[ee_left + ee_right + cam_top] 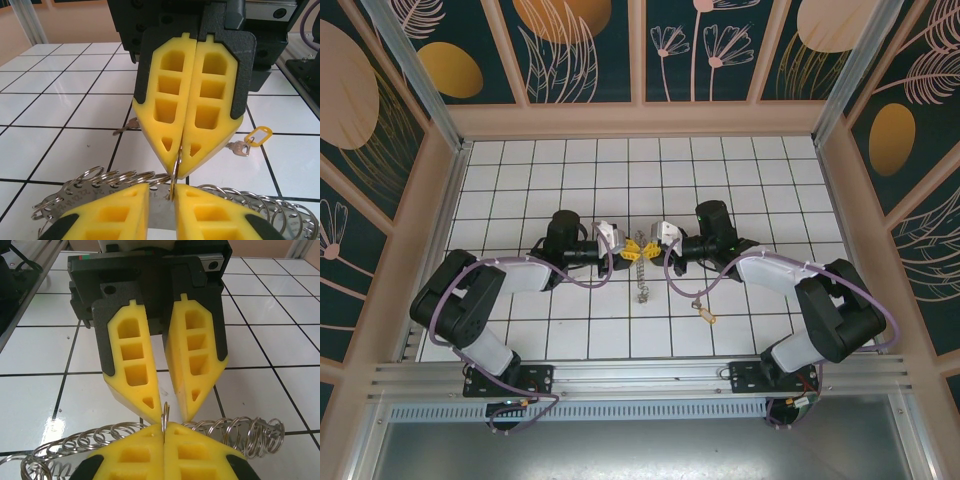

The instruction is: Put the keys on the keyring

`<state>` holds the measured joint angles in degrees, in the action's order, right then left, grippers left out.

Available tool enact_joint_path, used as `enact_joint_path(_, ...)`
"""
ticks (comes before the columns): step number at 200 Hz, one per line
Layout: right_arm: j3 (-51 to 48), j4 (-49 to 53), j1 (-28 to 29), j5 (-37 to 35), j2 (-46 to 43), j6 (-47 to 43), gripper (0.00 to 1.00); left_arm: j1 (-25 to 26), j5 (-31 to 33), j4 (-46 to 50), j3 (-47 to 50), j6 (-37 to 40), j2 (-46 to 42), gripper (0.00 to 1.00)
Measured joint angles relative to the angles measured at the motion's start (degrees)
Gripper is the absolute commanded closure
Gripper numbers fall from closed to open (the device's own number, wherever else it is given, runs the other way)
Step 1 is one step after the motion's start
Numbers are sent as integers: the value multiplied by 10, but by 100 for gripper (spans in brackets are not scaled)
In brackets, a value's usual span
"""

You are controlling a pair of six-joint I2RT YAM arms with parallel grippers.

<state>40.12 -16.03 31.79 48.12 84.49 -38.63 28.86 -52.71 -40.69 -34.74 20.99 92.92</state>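
The two grippers meet tip to tip at mid-table. My right gripper (163,426) (653,243) is shut on one small metal ring standing up from the edge of the keyring (235,432). The keyring's grey band (80,192) with its row of rings (642,280) hangs below both grippers. My left gripper (161,189) (628,250) faces the right one, its yellow fingers (135,365) a narrow gap apart, straddling that same small ring. A key with a yellowish tag (252,140) (703,313) lies on the tiles, apart from both grippers. No red-tagged key shows.
The white tiled table (550,170) is walled by tan frame posts and patterned panels. A bit of metal (125,129) peeks out beside the right gripper's fingers; I cannot tell what it is. Purple cables loop along both arms (585,280).
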Motion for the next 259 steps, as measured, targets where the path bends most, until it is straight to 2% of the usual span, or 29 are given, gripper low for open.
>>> enact_joint_path(20,0,0,-1,0,0,0,100,2,0,0,-2,0,3,82)
enact_joint_path(97,9,16,-3,0,0,0,100,5,0,-2,-5,-2,6,82)
enact_joint_path(131,11,21,-3,0,0,0,100,7,-1,-3,-5,-5,7,88)
enact_joint_path(154,14,28,-5,0,0,0,100,8,-2,-3,-5,-9,8,97)
enact_joint_path(159,15,31,-5,0,0,0,99,8,-2,-3,-5,-10,8,100)
enact_joint_path(199,19,43,-5,-6,0,-5,89,9,-3,-5,-5,-9,9,100)
enact_joint_path(259,19,63,-5,-24,-6,-35,86,9,-2,-7,-5,-9,9,100)
